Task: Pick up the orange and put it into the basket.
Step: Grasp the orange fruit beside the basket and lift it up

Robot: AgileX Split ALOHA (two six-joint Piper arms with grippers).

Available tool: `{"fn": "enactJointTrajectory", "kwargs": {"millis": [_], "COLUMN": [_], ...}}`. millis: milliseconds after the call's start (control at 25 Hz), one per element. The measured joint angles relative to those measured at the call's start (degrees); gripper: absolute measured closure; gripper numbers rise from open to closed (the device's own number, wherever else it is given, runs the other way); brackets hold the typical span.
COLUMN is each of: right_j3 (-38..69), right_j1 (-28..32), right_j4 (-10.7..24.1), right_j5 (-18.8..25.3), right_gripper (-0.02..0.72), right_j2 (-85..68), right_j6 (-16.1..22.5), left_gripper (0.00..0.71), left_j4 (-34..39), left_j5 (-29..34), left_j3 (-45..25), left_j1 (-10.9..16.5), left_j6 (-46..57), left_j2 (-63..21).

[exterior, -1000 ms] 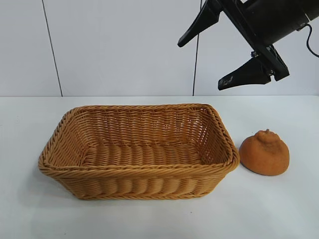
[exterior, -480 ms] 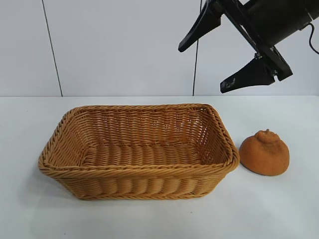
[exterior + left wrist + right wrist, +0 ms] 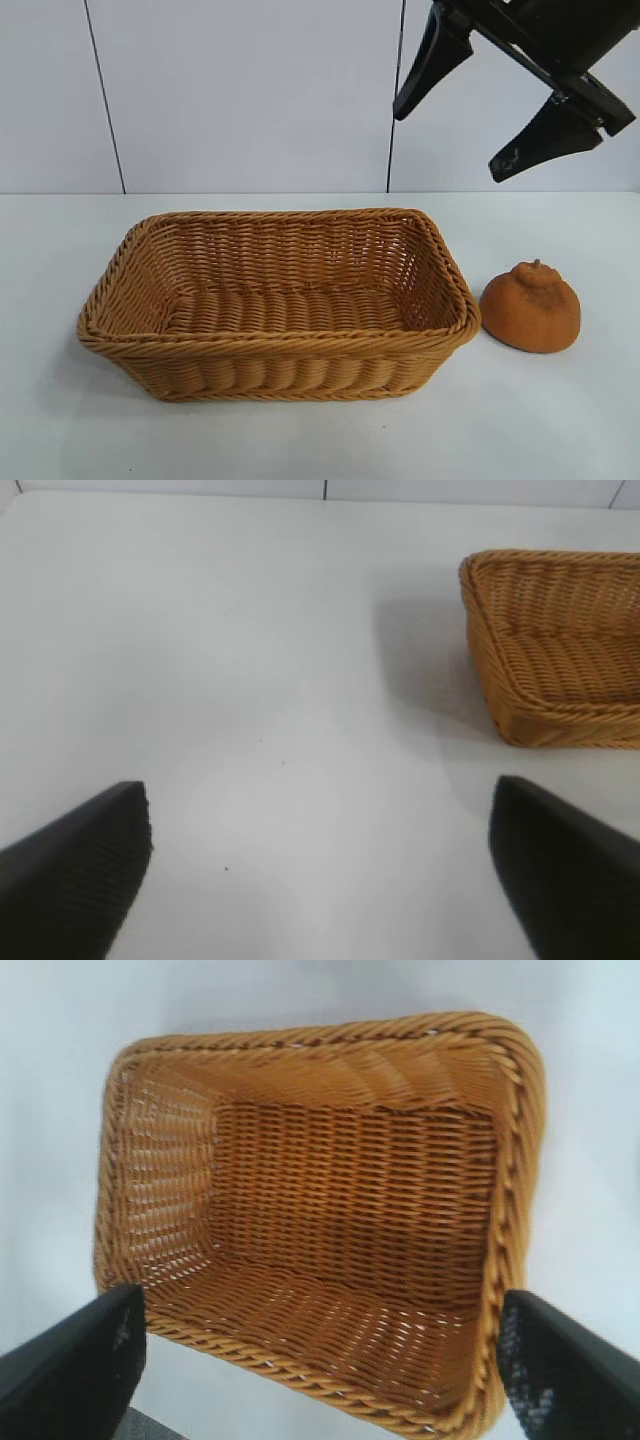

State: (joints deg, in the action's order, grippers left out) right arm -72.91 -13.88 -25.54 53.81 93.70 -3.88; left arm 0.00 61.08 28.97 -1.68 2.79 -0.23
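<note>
White tabletop (image 3: 560, 420) runs back to a pale panelled wall (image 3: 250, 90). High above the table's right side, the right gripper (image 3: 465, 140) hangs in the air with its two black fingers (image 3: 432, 62) spread wide and nothing between them. It slants down and toward the left, with its tips above the space between the basket's right end and the orange. In its wrist view it looks straight down into the basket (image 3: 320, 1210), which holds nothing; only the woven floor shows. The basket (image 3: 275, 300) sits flat on the table. Just beside its right end, apart from the rim, the orange (image 3: 530, 305) rests on the table, stem bump up. The left gripper (image 3: 320, 870) hovers over bare table off the basket's corner (image 3: 480, 590), fingers (image 3: 80, 865) also wide apart and empty.
</note>
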Motion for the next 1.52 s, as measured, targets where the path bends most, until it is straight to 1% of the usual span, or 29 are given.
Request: {"fn": "enactJointTrajectory", "kwargs": {"millis": [160,200,280,400,520,760,1120,1280,1360,1400,1480,1520], "right_j3": [-2.06,-2.13,-2.20,-2.20,-2.20,-2.20,-2.25,-2.25,-2.25,-2.25,-2.25,-2.32], "right_j1": [0.23,0.76,2.70,6.12,7.83,8.64,8.64,8.64,8.64,8.64,8.64,8.64], "right_j4": [10.25,11.76,13.25,13.47,13.49,13.55,14.22,14.92,14.98,14.98,14.98,14.98], "right_j5": [1.41,1.48,1.75,2.04,2.04,1.13,-4.81,-6.30,-6.52,-6.57,-6.58,-6.58], "right_gripper": [0.052,0.052,0.052,0.052,0.052,0.052,0.052,0.054,0.090,0.139,0.289,0.446], "right_j2": [0.00,0.05,0.43,2.22,3.91,10.21,21.46,24.31,25.21,25.33,25.33,25.33], "right_j6": [5.69,6.58,7.37,7.50,7.50,7.50,7.50,7.50,7.50,7.50,7.50,7.50], "left_gripper": [0.059,0.059,0.059,0.059,0.059,0.059,0.059,0.059,0.059,0.059,0.059,0.059], "left_j4": [0.00,0.00,0.00,0.00,0.00,0.00,0.00,0.00,0.00,0.00,0.00,0.00], "left_j5": [0.00,0.00,0.00,0.00,0.00,0.00,0.00,0.00,0.00,0.00,0.00,0.00], "left_j3": [0.00,0.00,0.00,0.00,0.00,0.00,0.00,0.00,0.00,0.00,0.00,0.00], "left_j1": [0.00,0.00,0.00,0.00,0.00,0.00,0.00,0.00,0.00,0.00,0.00,0.00], "left_j6": [0.00,0.00,0.00,0.05,0.05,0.05,0.05,0.05,0.05,0.05,0.05,0.05], "left_j2": [0.00,0.00,0.00,0.00,0.00,0.00,0.00,0.00,0.00,0.00,0.00,0.00]}}
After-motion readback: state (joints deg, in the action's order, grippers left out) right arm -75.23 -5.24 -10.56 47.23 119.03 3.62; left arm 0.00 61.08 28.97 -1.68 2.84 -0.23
